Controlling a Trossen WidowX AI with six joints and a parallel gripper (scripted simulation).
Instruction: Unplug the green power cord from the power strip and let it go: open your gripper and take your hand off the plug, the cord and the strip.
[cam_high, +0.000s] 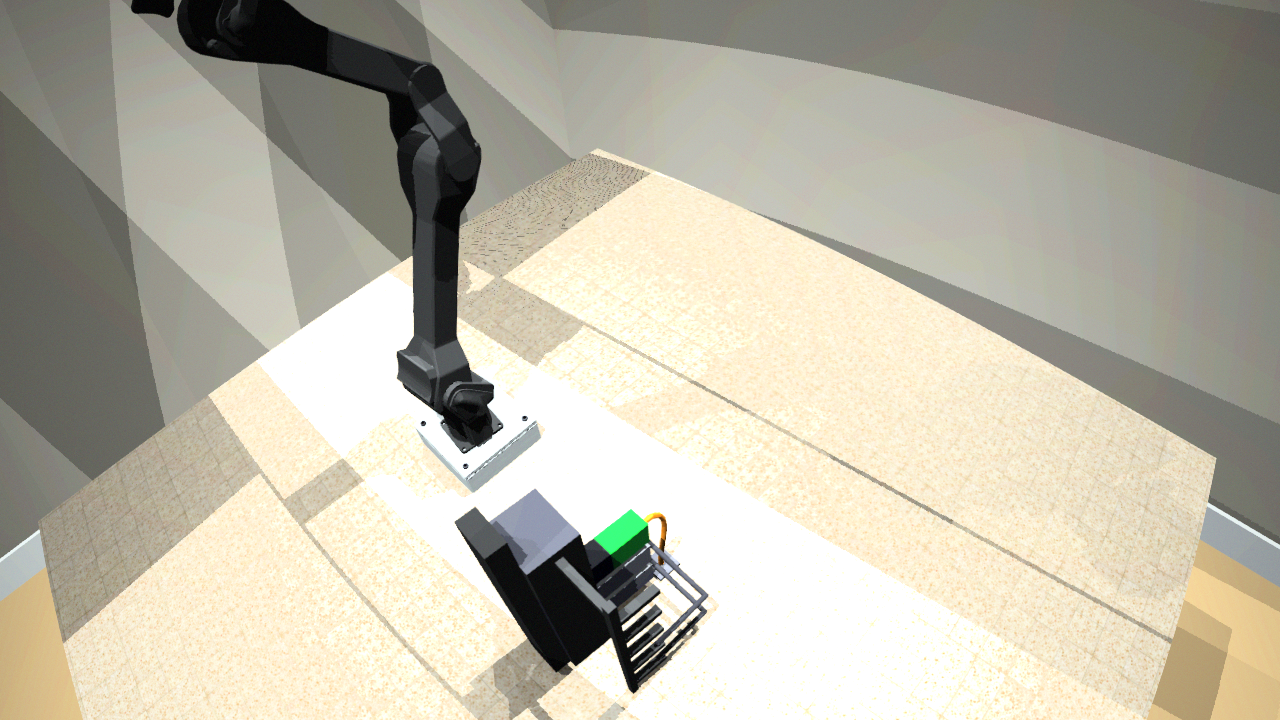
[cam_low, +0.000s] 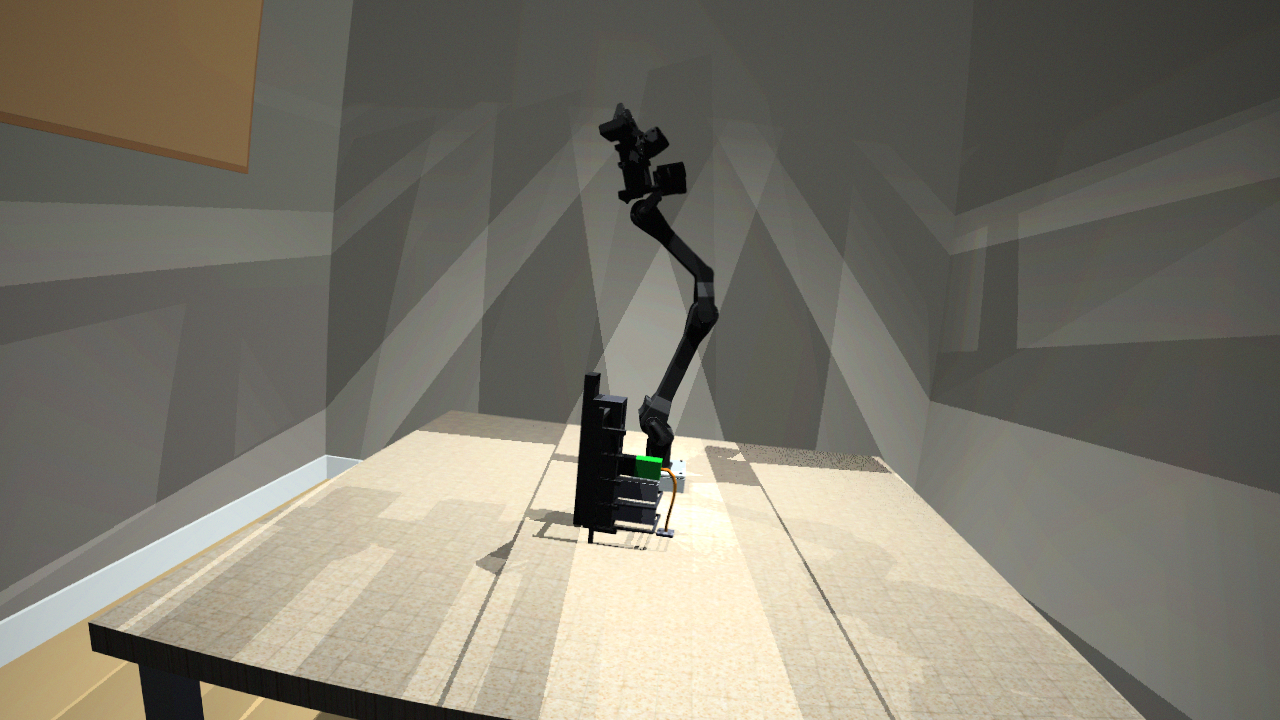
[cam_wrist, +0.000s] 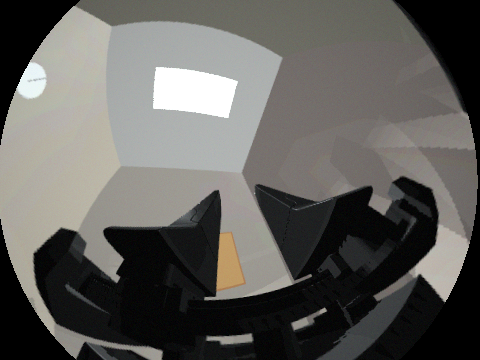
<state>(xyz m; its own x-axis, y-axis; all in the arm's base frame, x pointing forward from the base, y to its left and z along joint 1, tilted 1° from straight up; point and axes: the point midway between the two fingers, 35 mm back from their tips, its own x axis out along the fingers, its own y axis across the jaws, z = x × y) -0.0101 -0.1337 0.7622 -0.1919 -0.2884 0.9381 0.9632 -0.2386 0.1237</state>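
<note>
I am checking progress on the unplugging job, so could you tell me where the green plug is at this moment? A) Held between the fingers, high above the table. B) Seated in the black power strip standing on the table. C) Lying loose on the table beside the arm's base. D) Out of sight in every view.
B: the green plug sits against the upright power strip, while the gripper is raised far above it and holds nothing.

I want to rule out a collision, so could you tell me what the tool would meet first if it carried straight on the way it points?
Nothing nearby: the tool is raised high above the table, aimed at the room's upper walls and ceiling. An orange panel shows between its fingers, though depth is unclear. The green plug sits far below.
</note>
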